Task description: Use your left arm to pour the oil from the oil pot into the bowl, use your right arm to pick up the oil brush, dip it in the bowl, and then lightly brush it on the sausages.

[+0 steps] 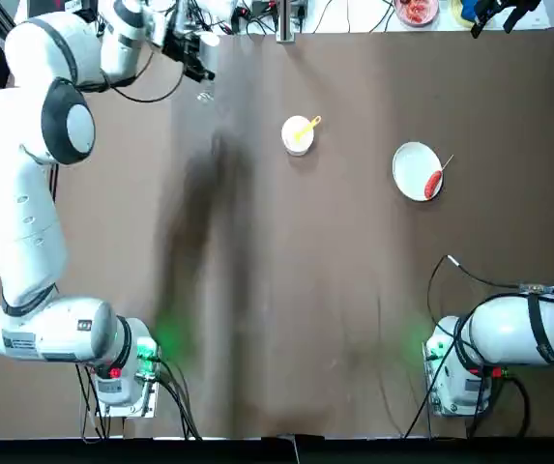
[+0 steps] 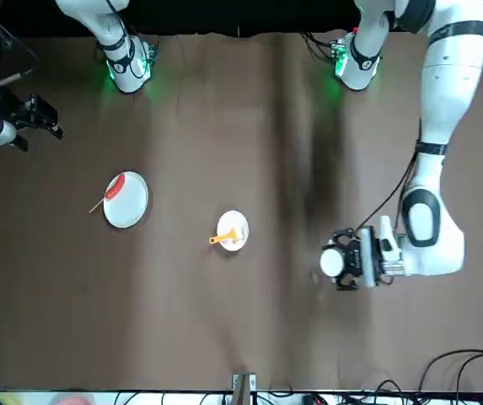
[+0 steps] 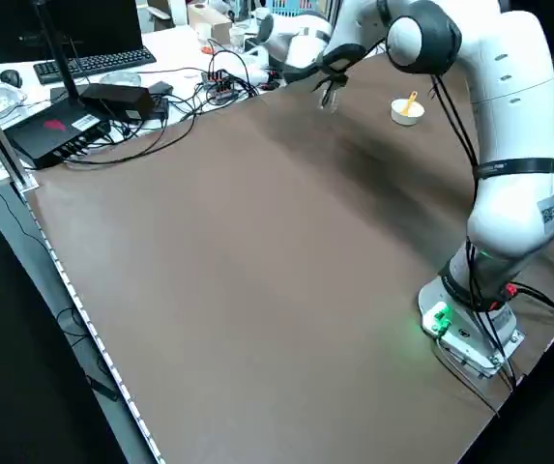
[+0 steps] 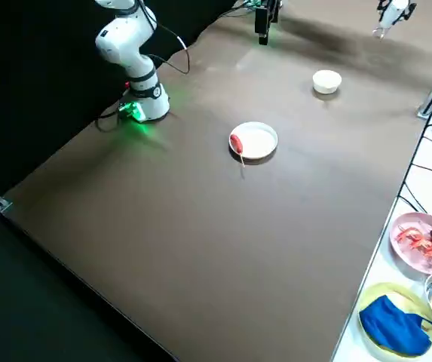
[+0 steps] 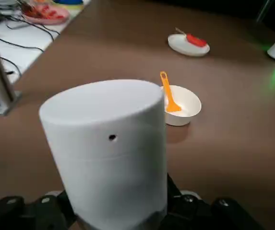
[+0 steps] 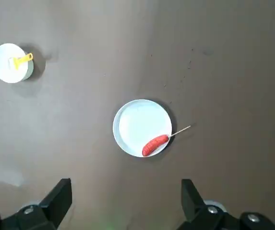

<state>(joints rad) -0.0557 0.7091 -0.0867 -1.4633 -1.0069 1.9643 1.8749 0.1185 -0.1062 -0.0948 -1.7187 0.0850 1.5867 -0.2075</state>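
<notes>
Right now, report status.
Left gripper shut on oil pot, off to the side of bowl. Right gripper open, high above plate. Oil brush in bowl.

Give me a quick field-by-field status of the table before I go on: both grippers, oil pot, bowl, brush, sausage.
left gripper: far-left part of the table, shut on the oil pot, away from the bowl
right gripper: open, high above the plate, holding nothing
bowl: mid-table, upright
oil brush: resting in the bowl, yellow-orange handle over the rim
sausage: red, on a stick, at the plate's edge
</notes>
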